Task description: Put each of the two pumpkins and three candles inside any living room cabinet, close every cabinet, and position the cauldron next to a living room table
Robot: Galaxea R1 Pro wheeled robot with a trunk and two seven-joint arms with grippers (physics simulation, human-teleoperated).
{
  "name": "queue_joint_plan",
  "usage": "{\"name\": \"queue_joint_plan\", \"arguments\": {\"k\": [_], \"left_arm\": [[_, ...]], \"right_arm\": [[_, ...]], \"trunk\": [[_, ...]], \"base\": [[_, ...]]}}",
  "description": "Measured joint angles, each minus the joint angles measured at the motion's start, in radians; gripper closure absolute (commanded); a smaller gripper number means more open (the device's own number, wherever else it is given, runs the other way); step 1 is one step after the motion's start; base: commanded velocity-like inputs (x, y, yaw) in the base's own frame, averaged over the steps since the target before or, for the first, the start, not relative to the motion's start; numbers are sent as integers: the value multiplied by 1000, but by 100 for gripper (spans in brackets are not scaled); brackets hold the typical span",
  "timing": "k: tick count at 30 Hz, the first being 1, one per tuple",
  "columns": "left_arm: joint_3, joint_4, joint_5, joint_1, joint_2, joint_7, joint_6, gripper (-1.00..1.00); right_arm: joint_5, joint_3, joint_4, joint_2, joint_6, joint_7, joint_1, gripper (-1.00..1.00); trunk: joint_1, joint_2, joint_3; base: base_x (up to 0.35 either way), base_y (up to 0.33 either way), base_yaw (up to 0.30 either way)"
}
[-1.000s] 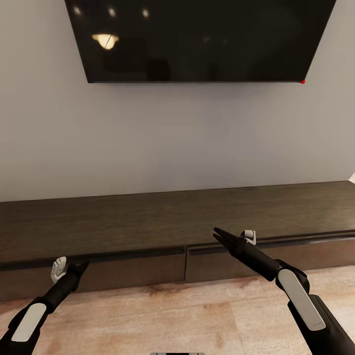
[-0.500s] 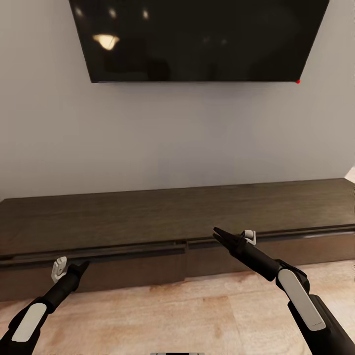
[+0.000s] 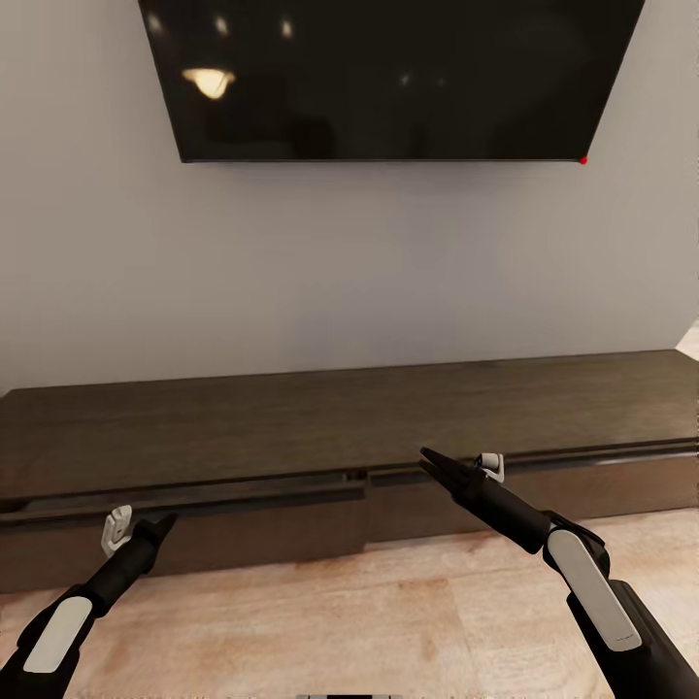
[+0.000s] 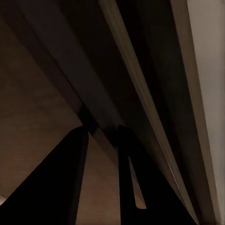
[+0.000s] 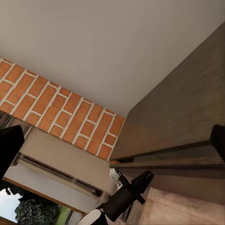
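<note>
- The robot faces the long dark cabinet [image 3: 291,437] that runs along the wall beneath the television [image 3: 388,78]; both arms are raised in front of it, carrying nothing.
- Judged from this, the step in hand is pulling the left drawer open for loading; it already stands slightly out. No pumpkin, candle or cauldron shows here, so those things are somewhere outside these pictures.
- The left gripper [image 3: 160,527] hangs low before the cabinet's left front [image 3: 223,539]; in the left wrist view its dark fingers [image 4: 77,183] stand apart, so its jaws are spread.
- The right gripper [image 3: 432,463] sits level with the cabinet's top edge, near the seam between the two fronts. Its jaws look pressed to a point in the head view, yet the right wrist view shows dark tips at opposite edges, so I cannot tell.
- The fronts have no handles; the next move probably calls for pulling the left drawer further open.
- Against the earlier frames, the cabinet has risen slightly in the view and more floor [image 3: 340,621] shows before it: the camera has shifted, while the arms keep their pose.
</note>
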Motion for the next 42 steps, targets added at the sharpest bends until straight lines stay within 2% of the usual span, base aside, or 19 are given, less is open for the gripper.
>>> {"name": "queue_joint_plan", "arguments": {"k": [11, 32, 42], "left_arm": [[-5, -2, -1, 0, 0, -1, 1, 100], [-32, -7, -3, 0, 0, 0, 0, 100], [-37, -8, -1, 0, 1, 0, 1, 100]], "right_arm": [[0, 0, 0, 0, 0, 0, 0, -100], [0, 0, 0, 0, 0, 0, 0, -100], [0, 0, 0, 0, 0, 0, 0, -100]], "trunk": [[0, 0, 0], [0, 0, 0], [0, 0, 0]], "base": [[-131, 0, 0], [-218, 0, 0], [-76, 0, 0]]}}
